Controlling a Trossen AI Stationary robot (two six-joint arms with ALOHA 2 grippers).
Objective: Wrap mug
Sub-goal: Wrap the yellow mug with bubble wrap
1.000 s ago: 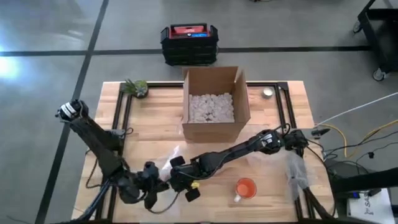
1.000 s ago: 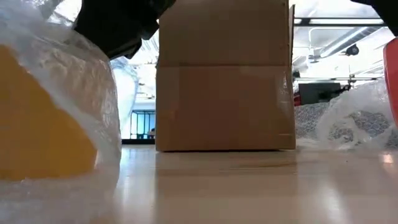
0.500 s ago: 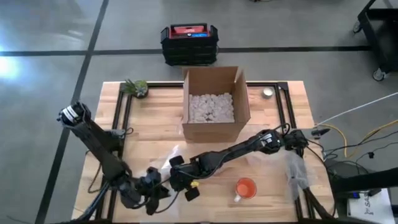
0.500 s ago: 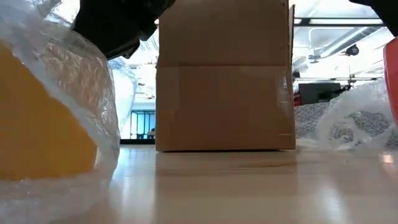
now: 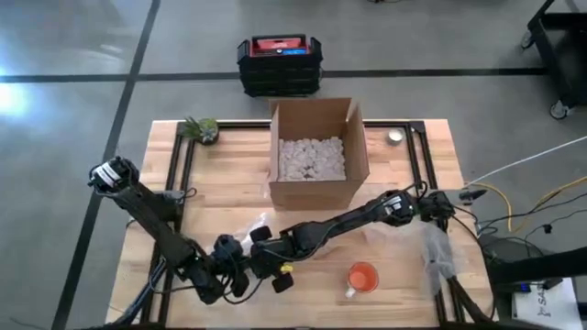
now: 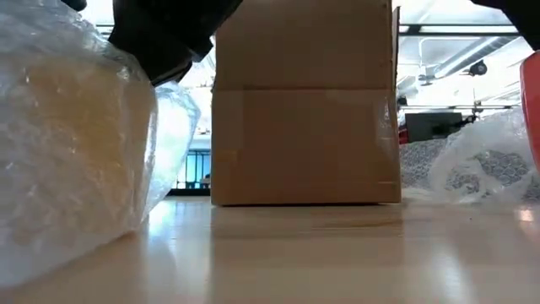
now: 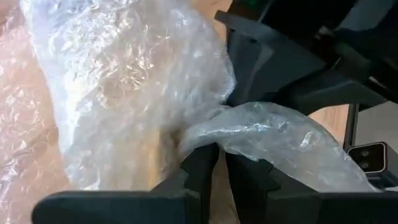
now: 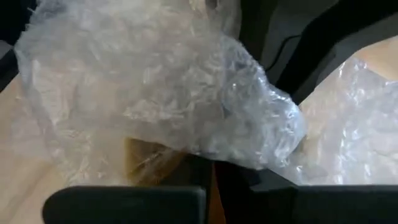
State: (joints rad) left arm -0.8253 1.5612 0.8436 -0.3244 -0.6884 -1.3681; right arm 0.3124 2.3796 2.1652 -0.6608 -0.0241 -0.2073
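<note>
No readable writing shows on anything. The yellow mug (image 6: 67, 160), swathed in bubble wrap (image 7: 124, 87), sits near the table's (image 5: 220, 192) front edge, between both arms; its direction and long axis cannot be told. The left gripper (image 7: 214, 165) is pinched together on the wrap. The right gripper (image 8: 208, 168) clamps the wrap too. An orange mug (image 5: 362, 277) stands apart.

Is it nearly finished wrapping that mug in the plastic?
Partway. The yellow mug is already covered in bubble wrap. Both claws, left and right, pinch the wrap at the table's front. Closing the wrap is left; an orange mug sits unwrapped nearby.
</note>
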